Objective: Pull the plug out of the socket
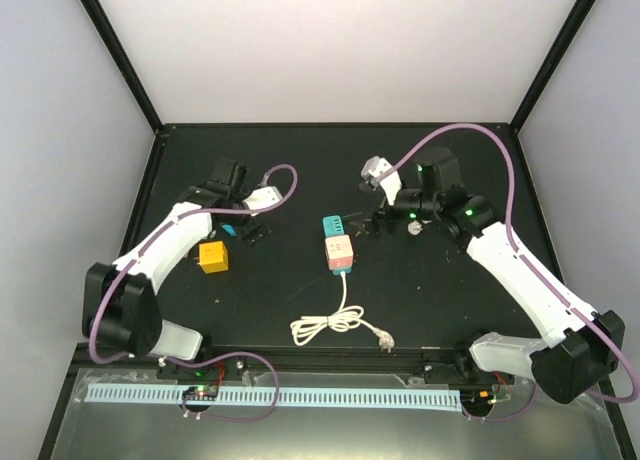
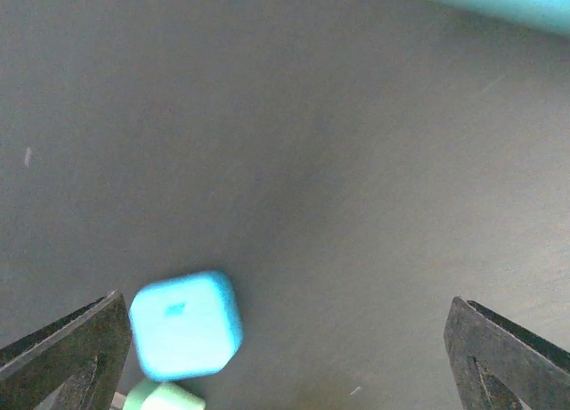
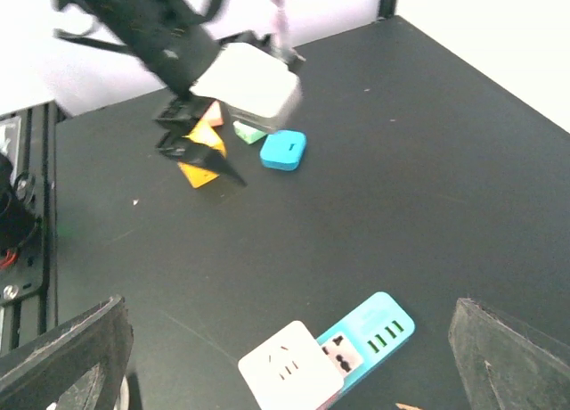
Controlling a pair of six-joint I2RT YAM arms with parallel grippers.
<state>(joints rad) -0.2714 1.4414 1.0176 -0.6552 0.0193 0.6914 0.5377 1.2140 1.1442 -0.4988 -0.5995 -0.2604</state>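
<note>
The teal socket strip (image 1: 333, 225) lies mid-table with a white, pinkish-sided plug block (image 1: 339, 251) seated on its near end. In the right wrist view the strip (image 3: 374, 332) and the white plug (image 3: 289, 367) lie low between my fingers. My right gripper (image 1: 368, 223) (image 3: 289, 312) is open and empty, just right of the strip and apart from it. My left gripper (image 1: 250, 228) (image 2: 285, 307) is open and empty, left of the strip. In the left wrist view the strip's edge (image 2: 499, 2) shows at the top right.
A yellow block (image 1: 213, 257) and a small blue cube (image 2: 185, 325) with a green piece (image 2: 165, 397) beside it lie by the left gripper. The strip's white cable (image 1: 328, 325) coils toward the near edge and ends in a loose plug (image 1: 383, 338).
</note>
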